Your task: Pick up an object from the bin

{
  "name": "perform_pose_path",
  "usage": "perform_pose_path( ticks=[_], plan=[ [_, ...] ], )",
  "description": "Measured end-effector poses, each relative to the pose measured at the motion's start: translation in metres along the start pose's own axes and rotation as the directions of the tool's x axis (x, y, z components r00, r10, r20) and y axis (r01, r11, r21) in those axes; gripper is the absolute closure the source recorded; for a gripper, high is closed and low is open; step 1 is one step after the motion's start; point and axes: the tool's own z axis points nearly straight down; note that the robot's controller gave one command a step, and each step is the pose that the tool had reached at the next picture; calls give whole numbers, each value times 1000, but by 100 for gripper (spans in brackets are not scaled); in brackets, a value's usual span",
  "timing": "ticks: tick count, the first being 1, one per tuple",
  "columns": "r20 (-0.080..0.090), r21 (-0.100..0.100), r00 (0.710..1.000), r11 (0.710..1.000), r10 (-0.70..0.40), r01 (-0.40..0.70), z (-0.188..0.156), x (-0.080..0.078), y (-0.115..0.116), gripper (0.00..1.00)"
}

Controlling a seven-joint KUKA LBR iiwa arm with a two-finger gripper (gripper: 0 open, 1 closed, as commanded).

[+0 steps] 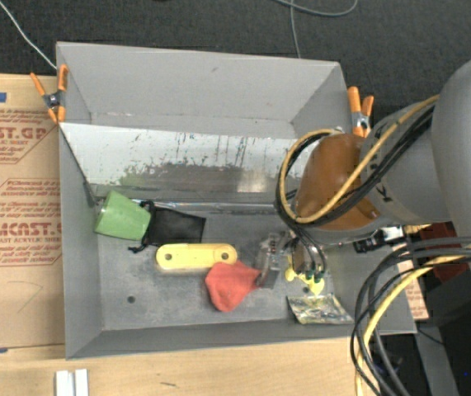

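The end effector [270, 264] is low in the bin [177, 81], a little to the right of a red, soft-looking lump [228, 285] that lies on the floor just beside a yellow oblong piece [192, 256]. It does not seem to touch the lump. I cannot tell how far open it is or whether it has hold of anything. This looks like the grasping step. The next move calls for pressing the yellow cups squarely onto an object beneath them, then a straight lift.

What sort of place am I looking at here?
Probably a robotics lab test bench: a cabled robot arm reaches into a grey metal bin holding odd loose things, like a green cup and a red lump.
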Motion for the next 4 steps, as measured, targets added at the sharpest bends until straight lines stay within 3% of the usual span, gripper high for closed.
perform_pose_path(
  ticks=[1,2,3,4],
  plan=[
    [3,-1,1000,1000,7,-7,-155,-13,-12,100],
    [2,0,1000,1000,7,-7,-155,-13,-12,0],
    [2,0,1000,1000,7,-7,-155,-13,-12,0],
    [6,0,993,993,-118,118,-73,1,-30,0]
  ],
)
